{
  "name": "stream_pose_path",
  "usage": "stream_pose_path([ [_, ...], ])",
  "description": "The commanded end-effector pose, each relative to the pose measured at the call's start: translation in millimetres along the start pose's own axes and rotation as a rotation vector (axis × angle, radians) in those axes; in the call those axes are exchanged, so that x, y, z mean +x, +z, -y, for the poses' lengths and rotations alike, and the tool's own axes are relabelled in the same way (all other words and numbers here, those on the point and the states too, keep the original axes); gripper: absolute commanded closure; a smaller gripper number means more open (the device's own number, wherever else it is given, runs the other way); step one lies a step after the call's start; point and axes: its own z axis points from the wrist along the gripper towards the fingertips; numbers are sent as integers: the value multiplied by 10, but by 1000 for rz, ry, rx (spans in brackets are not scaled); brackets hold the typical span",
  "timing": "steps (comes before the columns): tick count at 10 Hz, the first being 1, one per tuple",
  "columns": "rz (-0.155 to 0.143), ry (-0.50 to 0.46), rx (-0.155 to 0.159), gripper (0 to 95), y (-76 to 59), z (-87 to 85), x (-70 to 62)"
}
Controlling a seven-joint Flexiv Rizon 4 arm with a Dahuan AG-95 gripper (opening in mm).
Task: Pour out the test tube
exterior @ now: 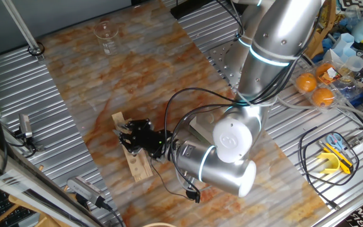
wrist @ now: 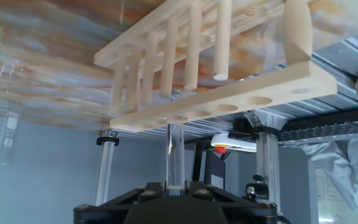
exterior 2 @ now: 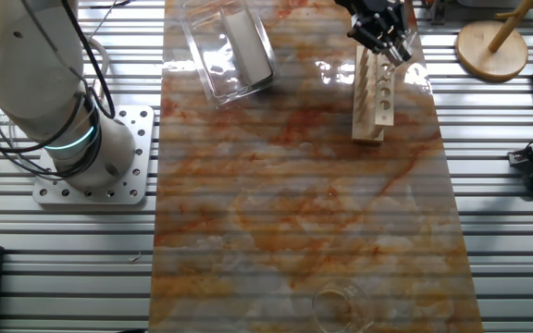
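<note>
The gripper (exterior: 126,132) held the test tube (wrist: 175,149) in the rack (exterior 2: 375,97); a skewed lift risked jamming it.

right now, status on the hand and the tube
Hand at the wooden rack, nearly shut. Test tube between the fingers, still in rack. Beaker far off, nothing between.

The rack (exterior 2: 375,100) is pale, unfinished wood with a matt grain, its pegs smooth dowels. The test tube (wrist: 175,149) is clear glass, as is the beaker (exterior: 105,34) at the far left. The table (exterior 2: 54,259) is ribbed, dull metal, covered by a glossy marbled orange mat (exterior 2: 294,203). The claw (exterior: 133,133) is matt black.
</note>
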Motion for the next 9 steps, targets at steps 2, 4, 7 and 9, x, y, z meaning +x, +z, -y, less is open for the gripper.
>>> stream_pose_path([
  [2, 10, -3, 1, 950, -7, -31, 51],
  [4, 22, 3, 2, 950, -21, -56, 103],
  [7, 38, 19, 4, 950, -49, -113, 211],
  [9, 57, 36, 10, 950, 13, -196, 294],
])
